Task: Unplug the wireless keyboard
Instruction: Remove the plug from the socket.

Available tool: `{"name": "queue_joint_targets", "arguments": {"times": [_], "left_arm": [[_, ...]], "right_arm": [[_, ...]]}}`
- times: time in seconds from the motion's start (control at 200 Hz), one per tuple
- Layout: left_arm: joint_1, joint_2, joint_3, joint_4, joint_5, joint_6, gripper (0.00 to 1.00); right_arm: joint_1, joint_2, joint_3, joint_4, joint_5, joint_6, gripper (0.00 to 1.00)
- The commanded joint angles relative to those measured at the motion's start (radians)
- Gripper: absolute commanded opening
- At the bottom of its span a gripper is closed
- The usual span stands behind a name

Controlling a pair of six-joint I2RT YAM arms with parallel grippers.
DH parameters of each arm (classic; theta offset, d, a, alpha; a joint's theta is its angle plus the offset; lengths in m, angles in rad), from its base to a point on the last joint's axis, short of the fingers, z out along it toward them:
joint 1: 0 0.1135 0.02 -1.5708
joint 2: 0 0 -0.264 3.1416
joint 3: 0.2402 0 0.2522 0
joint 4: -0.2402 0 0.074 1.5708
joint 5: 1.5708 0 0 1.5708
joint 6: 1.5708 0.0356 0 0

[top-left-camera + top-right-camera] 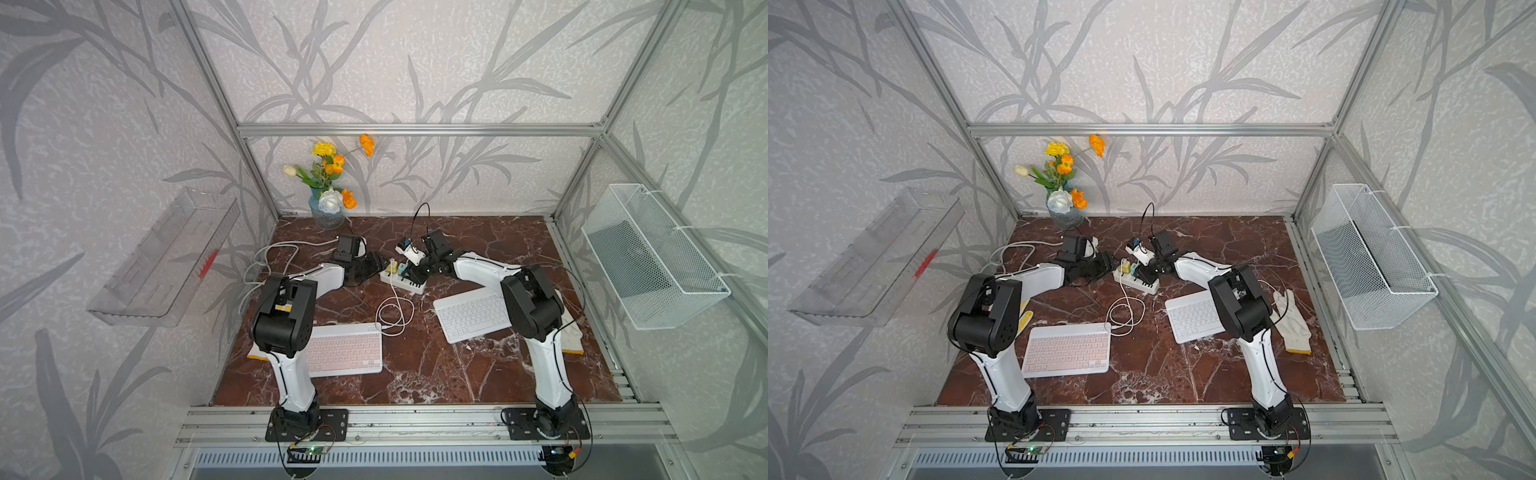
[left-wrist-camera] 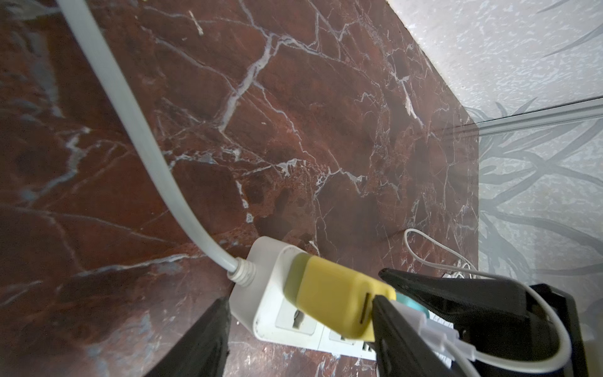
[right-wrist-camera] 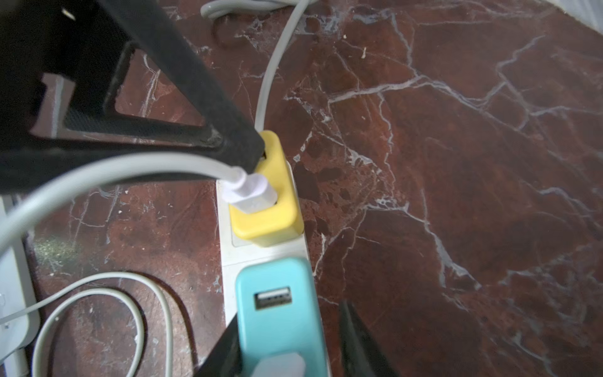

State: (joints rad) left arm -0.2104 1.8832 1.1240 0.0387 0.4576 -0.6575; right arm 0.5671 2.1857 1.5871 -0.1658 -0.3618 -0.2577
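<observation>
Robotics lab test cell dressed as a home desk, aluminium frame walled with leaf-print wallpaper panels, marble-look tabletop, left arm and right arm bolted to a rail along its front edge, flower vase at its rear left corner

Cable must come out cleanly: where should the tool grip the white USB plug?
Pinch the white USB plug across its flat sides, just above the yellow charger, coming from above: it stands upright in the charger's top face, so should pull straight up.

Pink keyboard lies flat up front, 1 white cable looping from its far right corner to the yellow charger, still seated in the power strip.
</observation>
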Motion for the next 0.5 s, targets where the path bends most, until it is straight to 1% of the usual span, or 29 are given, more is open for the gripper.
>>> {"name": "queue_joint_targets", "arguments": {"times": [0.0, 0.155, 0.205, 0.28, 0.41, 0.495], "left_arm": [[-0.007, 0.032, -0.026, -0.079, -0.037, 0.013, 0.68], [-0.006, 0.035, -0.033, -0.079, -0.049, 0.009, 0.67], [-0.007, 0.036, -0.033, -0.083, -0.05, 0.008, 0.67], [-0.006, 0.039, -0.03, -0.086, -0.05, 0.009, 0.67], [-0.006, 0.035, -0.044, -0.071, -0.052, 0.002, 0.67], [-0.006, 0.036, -0.049, -0.078, -0.055, 0.005, 0.67]], "right_arm": [[-0.006, 0.019, 0.018, 0.0, -0.053, -0.009, 0.35], [-0.005, 0.004, -0.006, 0.023, -0.046, -0.026, 0.27], [-0.004, -0.013, -0.039, 0.061, -0.029, -0.031, 0.2], [-0.001, -0.044, -0.099, 0.137, -0.001, -0.035, 0.16], [0.0, -0.086, -0.172, 0.232, 0.018, -0.041, 0.14], [-0.004, -0.097, -0.189, 0.265, 0.004, -0.01, 0.12]]}}
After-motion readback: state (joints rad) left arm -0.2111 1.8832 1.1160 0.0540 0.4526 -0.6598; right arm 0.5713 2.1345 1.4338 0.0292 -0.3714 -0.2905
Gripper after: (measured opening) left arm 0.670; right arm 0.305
